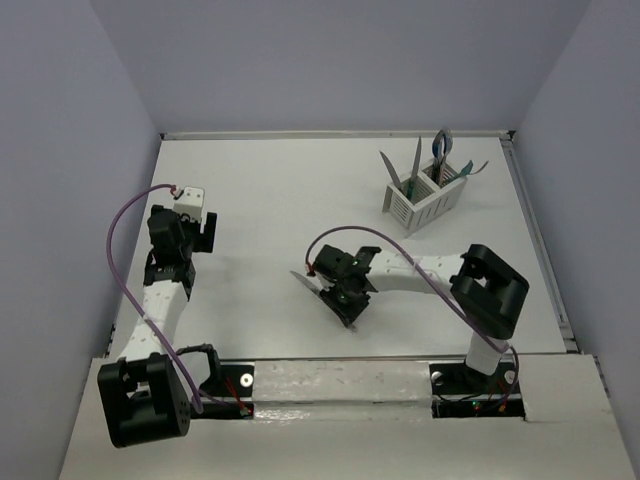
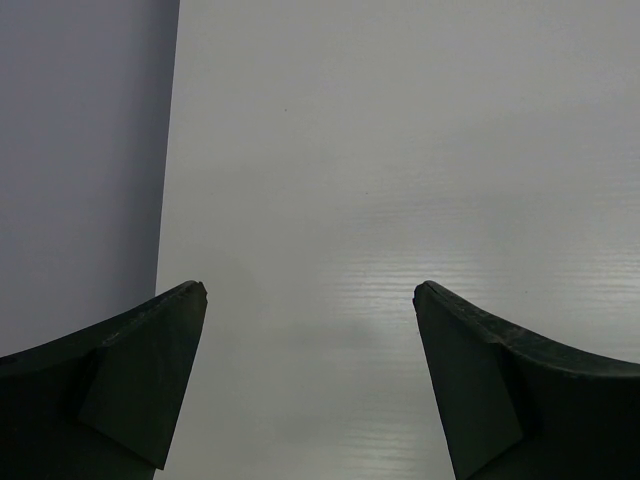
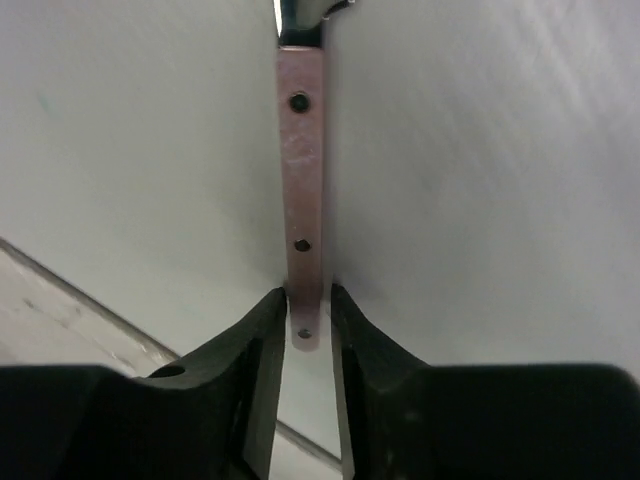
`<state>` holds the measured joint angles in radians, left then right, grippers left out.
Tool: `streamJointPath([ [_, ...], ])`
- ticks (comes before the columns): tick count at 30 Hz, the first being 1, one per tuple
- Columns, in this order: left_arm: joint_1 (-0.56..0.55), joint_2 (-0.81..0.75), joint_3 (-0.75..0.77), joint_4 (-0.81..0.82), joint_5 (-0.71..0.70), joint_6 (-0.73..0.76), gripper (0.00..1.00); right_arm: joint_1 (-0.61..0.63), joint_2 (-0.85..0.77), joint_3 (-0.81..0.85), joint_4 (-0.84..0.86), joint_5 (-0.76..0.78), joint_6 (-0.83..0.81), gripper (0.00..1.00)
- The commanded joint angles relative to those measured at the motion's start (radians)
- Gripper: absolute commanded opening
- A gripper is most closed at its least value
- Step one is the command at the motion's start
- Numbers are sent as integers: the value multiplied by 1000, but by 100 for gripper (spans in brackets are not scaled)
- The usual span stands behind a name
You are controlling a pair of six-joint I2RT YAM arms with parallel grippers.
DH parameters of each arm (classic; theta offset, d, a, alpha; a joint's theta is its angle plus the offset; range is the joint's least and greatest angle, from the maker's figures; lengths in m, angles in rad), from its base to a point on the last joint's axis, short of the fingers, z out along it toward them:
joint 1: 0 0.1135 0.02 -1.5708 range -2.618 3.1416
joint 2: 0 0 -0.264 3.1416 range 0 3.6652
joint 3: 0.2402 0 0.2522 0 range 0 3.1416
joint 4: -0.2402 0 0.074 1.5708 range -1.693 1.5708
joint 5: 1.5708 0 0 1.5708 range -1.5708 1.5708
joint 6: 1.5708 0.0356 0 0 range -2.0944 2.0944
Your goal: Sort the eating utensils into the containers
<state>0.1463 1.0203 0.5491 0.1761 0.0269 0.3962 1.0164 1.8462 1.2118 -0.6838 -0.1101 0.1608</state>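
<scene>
the pink-handled utensil (image 3: 303, 180) has its tail end between the fingers of the right gripper (image 3: 308, 300), which are slightly open around it. the handle is a flat, straight strip set with three small dark rivets. bright metal begins at the top edge of the right wrist view, where the head is cut off. in the top view this piece is seen near the middle of the table (image 1: 260, 190), with a grey pointed end sticking out to the left of the gripper. it is resting on the surface.

the white caddy (image 1: 410, 210), slatted and box-shaped, is set askew toward the far right corner, near the table's right edge but apart from it. several utensils (image 1: 416, 160) are stood in it, splayed above its rim; which compartment each is in cannot be told. open table is left between the caddy and the right gripper.

the left gripper (image 2: 310, 290) is held with its dark, matte, wedge-shaped fingers (image 2: 150, 350) spread wide, only smooth white table being seen between them, beside the grey-lilac wall (image 2: 80, 150). a purple cable (image 1: 113, 235) is looped beside the left arm.
</scene>
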Motion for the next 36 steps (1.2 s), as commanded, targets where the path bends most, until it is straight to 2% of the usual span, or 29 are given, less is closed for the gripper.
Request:
streamJointPath([
  [1, 6, -23, -8, 34, 18, 9, 99, 13, -103, -106, -31, 27, 144, 43],
  [5, 6, -31, -11, 34, 11, 12, 99, 13, -39, -29, -23, 93, 126, 45],
  [9, 7, -43, -17, 37, 10, 13, 99, 4, 68, 29, -22, 89, 124, 45],
  [15, 7, -40, -18, 42, 10, 16, 99, -6, 108, 61, -42, 99, 157, 40],
  [22, 9, -42, -18, 45, 10, 18, 99, -38, 133, 90, -43, 104, 158, 43],
  [24, 9, -46, -20, 45, 8, 18, 99, -50, 153, 106, -43, 130, 151, 39],
  [26, 9, -51, -25, 46, 8, 20, 99, -50, 162, 118, -43, 156, 146, 20],
  [27, 9, -55, -28, 48, 8, 21, 99, -50, 168, 118, -45, 156, 146, 2],
  [33, 10, -40, -23, 49, 11, 20, 99, -50, 98, 178, 9, 303, 92, 0],
  [35, 10, -37, -23, 49, 10, 20, 99, -50, -17, 196, 139, 404, 20, 0],
  [36, 10, -37, -24, 48, 8, 20, 99, -50, -62, 201, 270, 441, -4, 0],
])
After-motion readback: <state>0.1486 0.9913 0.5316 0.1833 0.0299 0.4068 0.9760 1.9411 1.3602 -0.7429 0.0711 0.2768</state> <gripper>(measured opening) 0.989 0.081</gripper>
